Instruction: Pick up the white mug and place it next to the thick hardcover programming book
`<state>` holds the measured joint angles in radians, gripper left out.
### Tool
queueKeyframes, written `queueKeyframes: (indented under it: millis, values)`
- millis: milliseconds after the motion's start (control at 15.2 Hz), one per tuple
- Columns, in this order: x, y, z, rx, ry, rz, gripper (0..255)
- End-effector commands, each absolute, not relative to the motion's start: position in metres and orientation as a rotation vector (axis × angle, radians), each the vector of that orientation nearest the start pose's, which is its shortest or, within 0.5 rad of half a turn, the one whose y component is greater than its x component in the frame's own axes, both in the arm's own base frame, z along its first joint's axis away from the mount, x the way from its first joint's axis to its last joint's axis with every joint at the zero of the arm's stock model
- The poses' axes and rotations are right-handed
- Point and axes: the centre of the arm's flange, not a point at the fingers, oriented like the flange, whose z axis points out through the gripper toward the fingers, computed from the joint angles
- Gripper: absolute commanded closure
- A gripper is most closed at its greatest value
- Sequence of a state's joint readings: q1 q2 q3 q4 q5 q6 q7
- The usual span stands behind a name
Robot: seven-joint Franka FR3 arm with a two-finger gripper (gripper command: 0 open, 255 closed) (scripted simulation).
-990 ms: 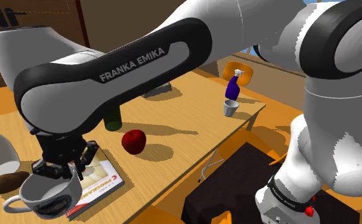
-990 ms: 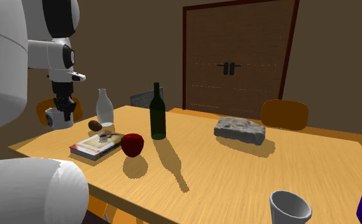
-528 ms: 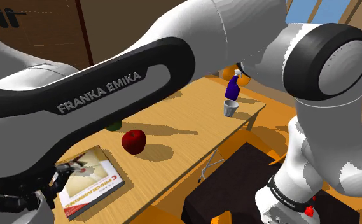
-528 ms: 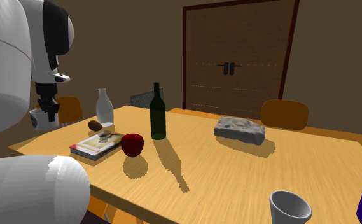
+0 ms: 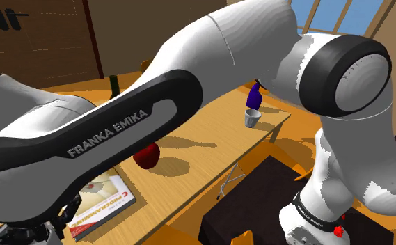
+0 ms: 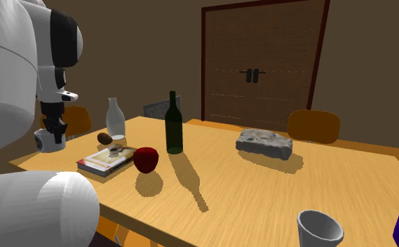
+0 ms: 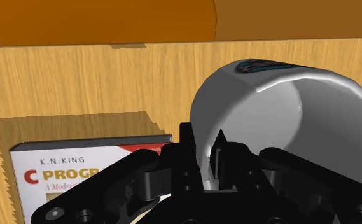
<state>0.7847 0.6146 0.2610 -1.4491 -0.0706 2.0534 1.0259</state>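
Grain, gloss and grit

The table (image 6: 261, 189) is pale grained wood, matt; the mug (image 7: 287, 118) is smooth, glossy white; the book (image 7: 65, 167) has a printed paper cover; the bottle (image 6: 174, 133) is shiny dark glass; the grey slab (image 6: 264, 142) is rough like stone.

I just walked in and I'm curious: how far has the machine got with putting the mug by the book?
The pickup looks done: the gripper clasps the mug by its rim. In hand: the mug hangs over the table, close to the book near the table's edge. Left to do: set the mug down beside the book and let go.
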Motion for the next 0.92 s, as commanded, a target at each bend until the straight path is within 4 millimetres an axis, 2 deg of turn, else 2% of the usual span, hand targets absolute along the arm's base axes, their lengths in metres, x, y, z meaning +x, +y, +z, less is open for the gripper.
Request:
queueKeyframes:
  millis: [0, 858]
  values:
    - [0.39, 0.598, 0.327, -3.086, -0.009, 0.106, 255]
    - [0.39, 0.598, 0.259, -3.086, -0.009, 0.106, 255]
